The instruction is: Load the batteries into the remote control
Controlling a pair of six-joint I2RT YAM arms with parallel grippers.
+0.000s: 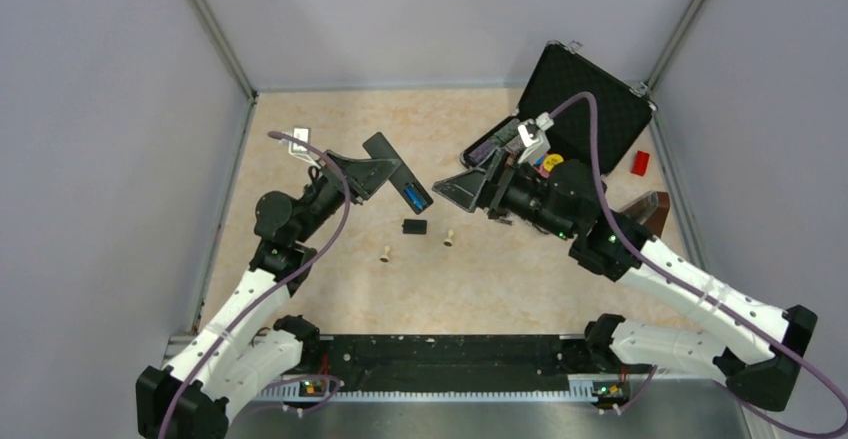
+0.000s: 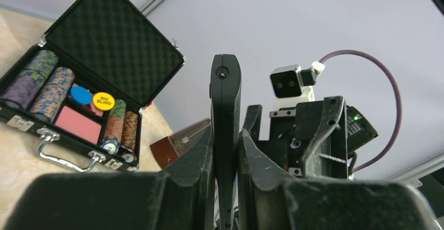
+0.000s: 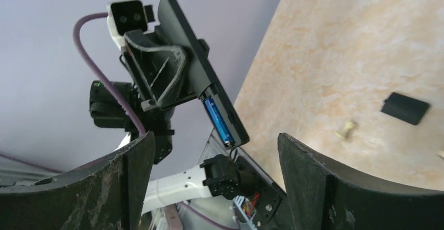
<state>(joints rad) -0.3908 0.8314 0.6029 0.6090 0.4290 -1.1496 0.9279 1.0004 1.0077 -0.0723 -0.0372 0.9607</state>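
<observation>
The remote control [image 1: 385, 151], a slim black bar, was raised off the table [image 1: 480, 279] and tilted, its back uncovered at the lower end. One blue battery [image 3: 217, 120] sat seated inside. The small black back cover [image 1: 415, 226] lay flat on the table nearby.

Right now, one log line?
left pincer shut on slim black remote control | right pincer open | blue cylindrical battery in remote | flat black back cover on table

Aloft, left of centre: remote control [image 1: 388, 151], clamped in left gripper [image 1: 368, 174]; battery [image 1: 413, 197] in its compartment at near end. Just right of remote, apart: right gripper [image 1: 462, 190]. On table [image 1: 330, 119] below remote: back cover [image 1: 415, 226], between two pegs [image 1: 384, 254]. Rear right: chip case [image 1: 590, 99].
</observation>
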